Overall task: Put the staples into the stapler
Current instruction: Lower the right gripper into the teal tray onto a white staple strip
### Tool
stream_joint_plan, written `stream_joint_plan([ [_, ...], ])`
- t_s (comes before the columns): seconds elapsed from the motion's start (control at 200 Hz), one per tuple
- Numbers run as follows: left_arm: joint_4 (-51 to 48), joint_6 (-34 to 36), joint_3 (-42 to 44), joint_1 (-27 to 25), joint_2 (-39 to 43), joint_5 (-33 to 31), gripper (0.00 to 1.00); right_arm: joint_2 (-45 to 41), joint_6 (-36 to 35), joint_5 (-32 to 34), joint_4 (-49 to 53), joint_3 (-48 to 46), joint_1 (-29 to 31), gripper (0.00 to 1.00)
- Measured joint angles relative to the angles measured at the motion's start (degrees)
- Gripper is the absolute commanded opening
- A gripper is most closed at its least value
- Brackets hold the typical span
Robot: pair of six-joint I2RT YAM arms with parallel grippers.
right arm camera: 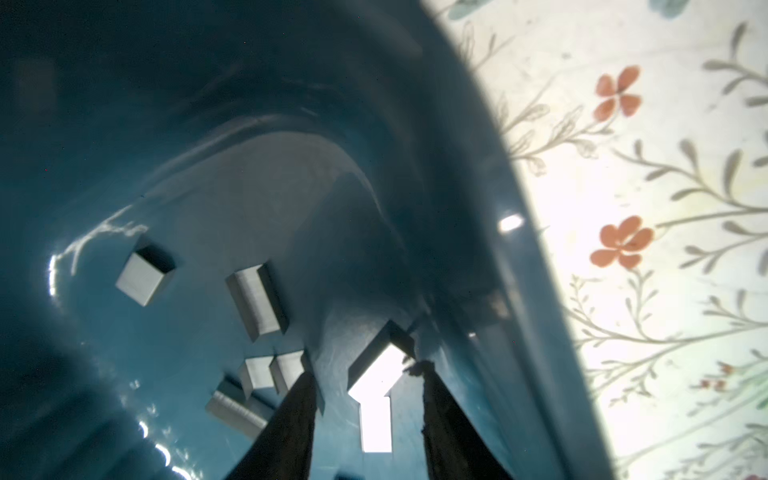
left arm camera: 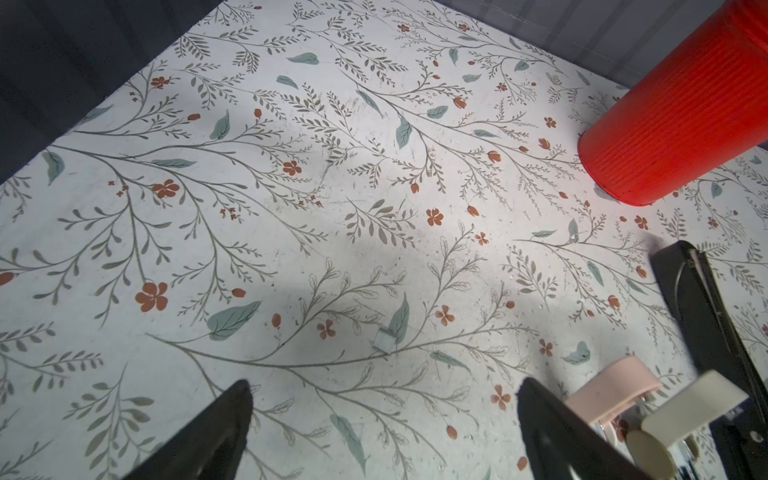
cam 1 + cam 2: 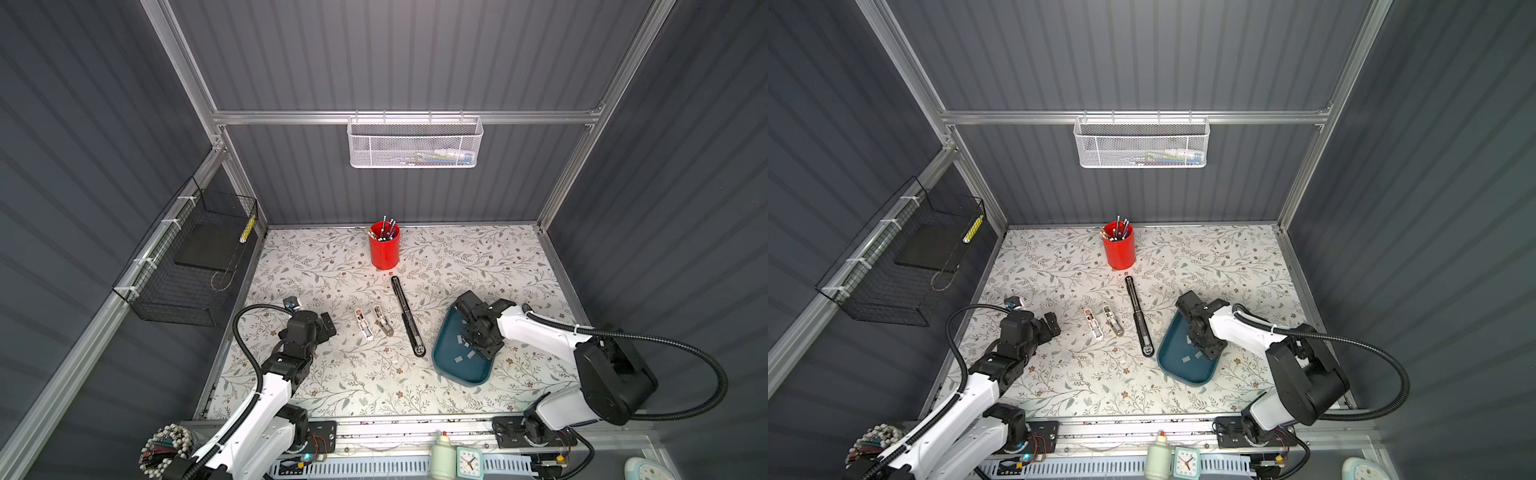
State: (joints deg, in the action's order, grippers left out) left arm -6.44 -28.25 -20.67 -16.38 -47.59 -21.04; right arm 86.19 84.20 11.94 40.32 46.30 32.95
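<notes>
Several pale grey staples (image 1: 257, 303) lie loose in a teal tray (image 3: 461, 376) at the right in both top views. My right gripper (image 1: 365, 368) reaches down into the tray. Its jaws stand apart around a brightly lit staple strip (image 1: 376, 374), and one fingertip (image 1: 424, 368) is at the strip's end. A long black stapler (image 3: 407, 318) lies opened out flat at mid table, left of the tray. My left gripper (image 2: 384, 381) hovers wide open over the mat at the left, holding nothing. One small stray staple strip (image 2: 384, 341) lies on the mat ahead of it.
Two small staplers, one white-pink (image 3: 363, 325) and one beige (image 3: 383, 321), lie between my left gripper and the black stapler. A red cup of pens (image 3: 384, 249) stands at the back. A black wire basket (image 3: 187, 266) hangs on the left wall.
</notes>
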Motion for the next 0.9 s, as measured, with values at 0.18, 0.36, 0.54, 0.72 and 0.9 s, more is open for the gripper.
stream_joint_plan([
  [0.18, 0.00, 0.00, 0.00, 0.00, 0.09, 0.00, 1.00, 2.84, 0.70, 0.13, -0.33, 0.61, 0.00, 0.41],
  [0.36, 0.00, 0.00, -0.02, 0.00, 0.07, 0.00, 1.00, 4.57, -0.02, 0.55, 0.31, 2.34, 0.00, 0.32],
  [0.54, 0.00, 0.00, -0.07, 0.00, 0.07, -0.02, 1.00, 5.40, -1.92, 0.98, 0.00, 3.39, 0.00, 0.28],
  [0.72, 0.00, 0.00, -0.07, 0.00, 0.07, 0.00, 1.00, 5.42, -3.74, 1.38, 0.04, 3.39, 0.00, 0.35],
  [0.9, 0.00, 0.00, -0.07, 0.00, 0.07, -0.02, 1.00, 5.42, -4.37, 2.03, 0.42, 3.39, 0.00, 0.35],
])
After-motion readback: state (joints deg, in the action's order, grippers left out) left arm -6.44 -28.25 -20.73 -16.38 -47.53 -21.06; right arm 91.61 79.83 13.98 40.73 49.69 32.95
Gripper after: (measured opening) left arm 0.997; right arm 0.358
